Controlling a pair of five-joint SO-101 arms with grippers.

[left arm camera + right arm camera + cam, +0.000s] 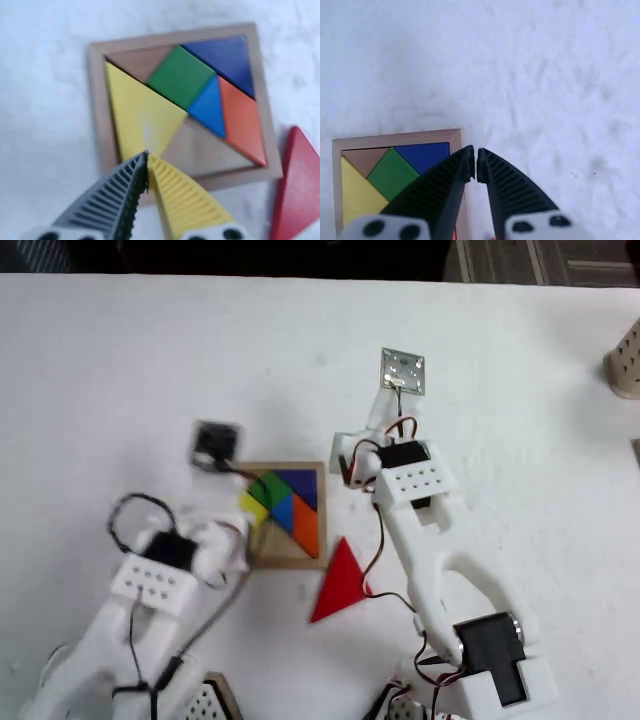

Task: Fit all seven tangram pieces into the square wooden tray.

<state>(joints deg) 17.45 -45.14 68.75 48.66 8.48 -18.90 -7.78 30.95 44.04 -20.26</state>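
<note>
1. The left arm's fingers (172,197), together and empty, have their tips at the large yellow wooden triangle (137,112) in the square wooden tray (175,39); a hard push could ride it over the green square piece (180,75)
2. The right arm's fingers (507,187), nearly together and empty, hover beside the tray's corner
3. The large red wooden triangle (340,585) lies on the white tabletop (500,390) just beside the tray; it may snag the rim going in

Red triangular wooden piece (299,190): running off the left wrist view's edge.
Square wooden tray (395,136): being partly covered by right gripper (474,164), remainder cropped.
Yellow triangular piece (137,112): tip disappearing behind left gripper (148,167).
</note>
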